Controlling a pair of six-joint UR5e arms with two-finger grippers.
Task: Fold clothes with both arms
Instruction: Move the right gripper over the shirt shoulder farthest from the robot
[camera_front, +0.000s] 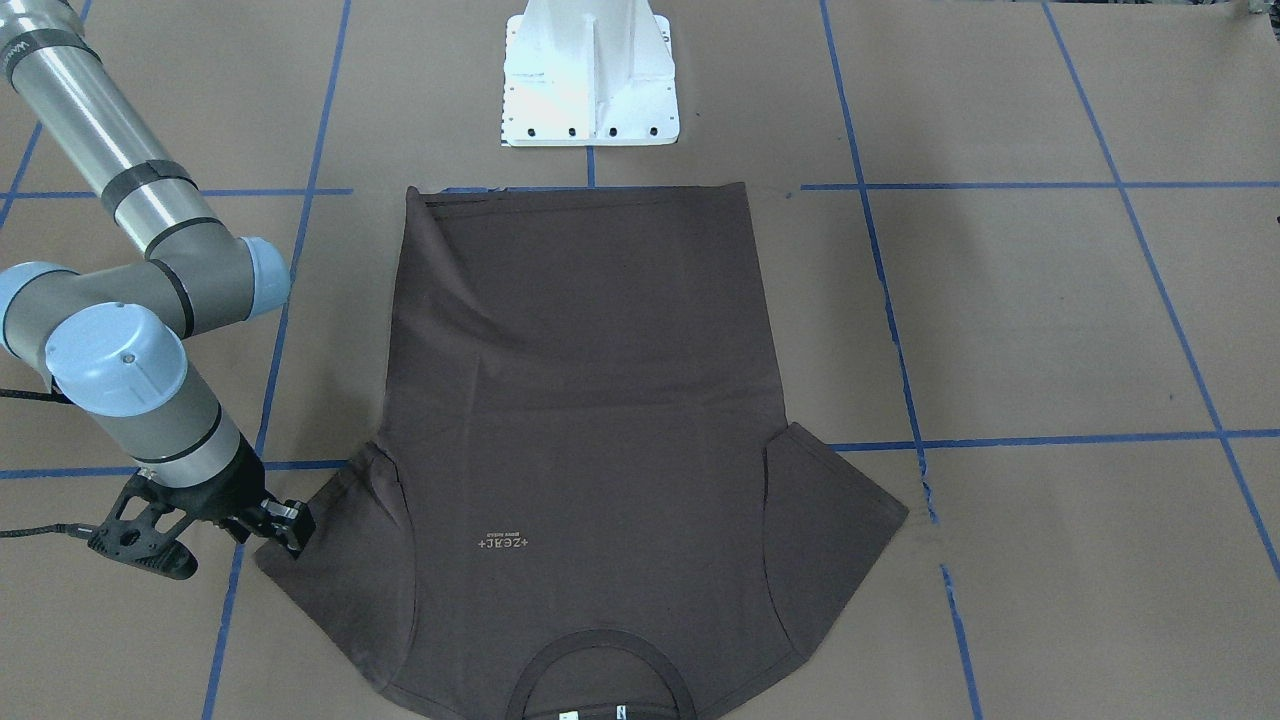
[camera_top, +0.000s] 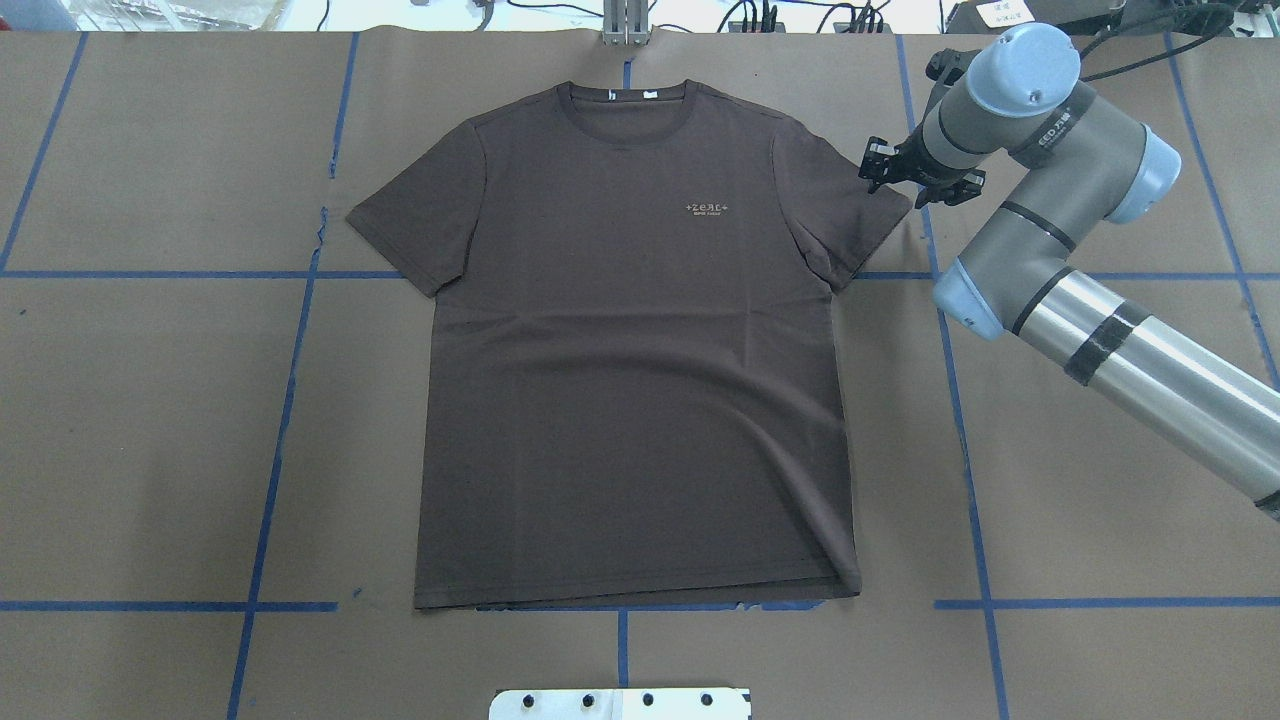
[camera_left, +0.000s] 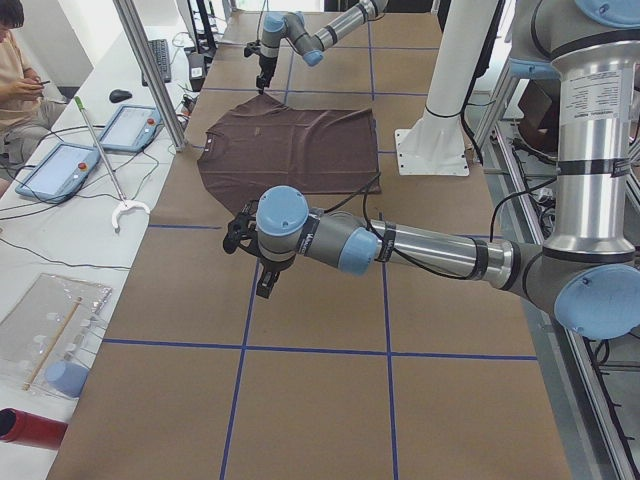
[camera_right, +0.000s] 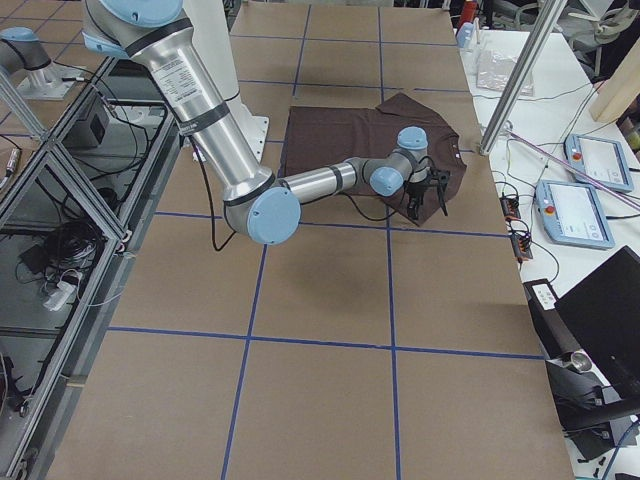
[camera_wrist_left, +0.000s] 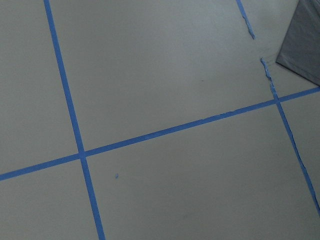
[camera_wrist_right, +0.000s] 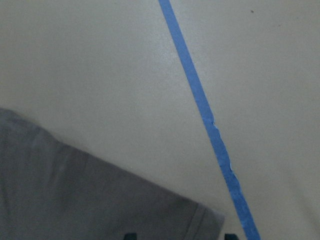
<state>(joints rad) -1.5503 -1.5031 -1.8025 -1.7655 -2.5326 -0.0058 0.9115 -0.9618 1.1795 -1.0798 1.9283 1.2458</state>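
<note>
The dark brown T-shirt (camera_top: 630, 340) lies flat and face up on the table, collar (camera_top: 628, 105) at the far edge from the robot and pale chest lettering (camera_top: 707, 208) showing. My right gripper (camera_top: 873, 168) hovers at the outer hem of the shirt's sleeve (camera_top: 850, 215). It is open, and in the right wrist view the sleeve corner (camera_wrist_right: 100, 200) lies between its fingertips (camera_wrist_right: 130, 235). My left gripper (camera_left: 265, 283) shows only in the exterior left view, over bare table well short of the other sleeve; I cannot tell whether it is open or shut.
Brown paper with blue tape lines (camera_top: 290, 400) covers the table. The white base block (camera_front: 590, 75) stands just behind the shirt's hem. Tablets (camera_left: 125, 125) and a person (camera_left: 20, 80) are beyond the table's far edge.
</note>
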